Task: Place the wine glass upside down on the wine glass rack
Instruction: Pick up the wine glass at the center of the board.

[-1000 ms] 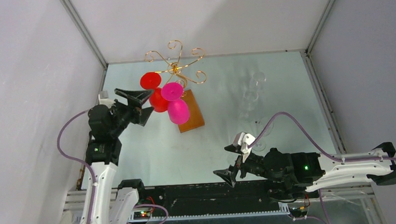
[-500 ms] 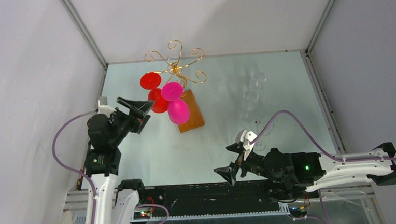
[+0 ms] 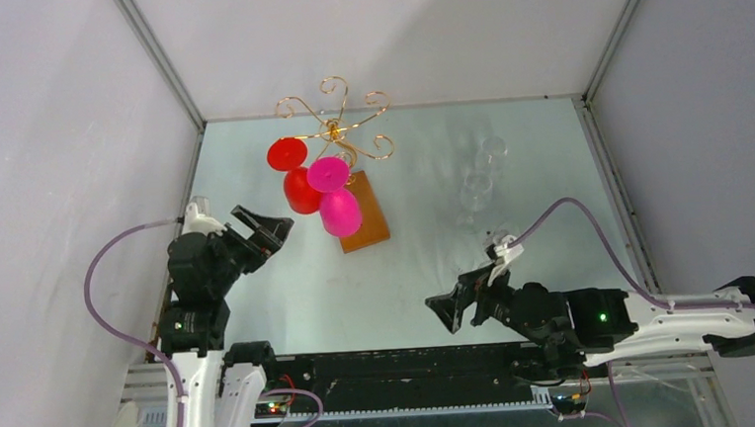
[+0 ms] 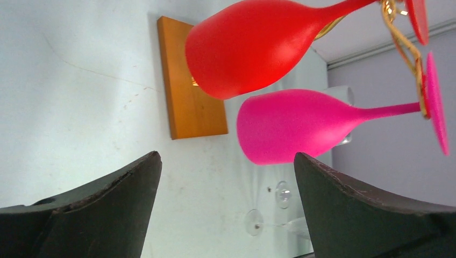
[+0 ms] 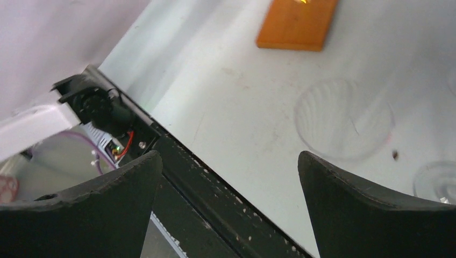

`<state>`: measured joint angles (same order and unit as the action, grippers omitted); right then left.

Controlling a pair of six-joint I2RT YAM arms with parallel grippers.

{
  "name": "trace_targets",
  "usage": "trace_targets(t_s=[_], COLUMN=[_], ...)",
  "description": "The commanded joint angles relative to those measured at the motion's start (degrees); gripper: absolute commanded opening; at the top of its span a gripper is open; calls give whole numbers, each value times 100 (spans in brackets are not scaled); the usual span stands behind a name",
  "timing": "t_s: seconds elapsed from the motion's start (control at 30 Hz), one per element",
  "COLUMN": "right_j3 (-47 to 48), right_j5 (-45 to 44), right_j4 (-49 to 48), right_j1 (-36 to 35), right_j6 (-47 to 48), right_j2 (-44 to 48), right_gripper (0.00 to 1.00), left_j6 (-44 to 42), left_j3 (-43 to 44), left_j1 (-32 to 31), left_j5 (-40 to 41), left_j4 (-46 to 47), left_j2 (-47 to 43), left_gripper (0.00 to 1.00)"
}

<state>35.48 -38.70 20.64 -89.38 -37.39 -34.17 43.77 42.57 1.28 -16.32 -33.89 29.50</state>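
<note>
While inverted, 2 glasses hang on rack.

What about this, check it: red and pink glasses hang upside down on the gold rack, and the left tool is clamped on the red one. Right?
No. The left tool is open and holds nothing, not even the red glass; the left wrist view shows it. That glass and the pink glass do hang upside down on the gold rack.
</note>
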Motion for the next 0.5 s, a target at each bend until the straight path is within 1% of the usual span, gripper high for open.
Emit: trace_targets(t_s=[0.0,0.03,0.13,0.23,0.33,0.47], right_j3=[592,816,1224,1679,1874,1925], right_j5=[-836,-808,-600,-460,-367,-252], right_j4=[1467,1639,2333,2742,2787,2527], right_j1=[151,220,356,453,518,539], right_j6=[-1605,-1746,-1777,-1735,-1621,-1508], right_j2=[-39,-125,-316,-537,-640,-640], right_gripper=[99,99,100,100,100,100], left_j6=[-977,-1024,-1314,-1615,-1820,-1763], left_j3=[-16,-50,-142,-337,-564,-732], left_j1=[-71,-73,-75,-265,-300,-363], left_j5=[277,306,370,434,546,561], left_j4=[-188,-206,-231,-265,-354,-317], left_j2=[-141,-160,-205,-300,-408,-549], left_gripper=[100,100,100,100,100,100])
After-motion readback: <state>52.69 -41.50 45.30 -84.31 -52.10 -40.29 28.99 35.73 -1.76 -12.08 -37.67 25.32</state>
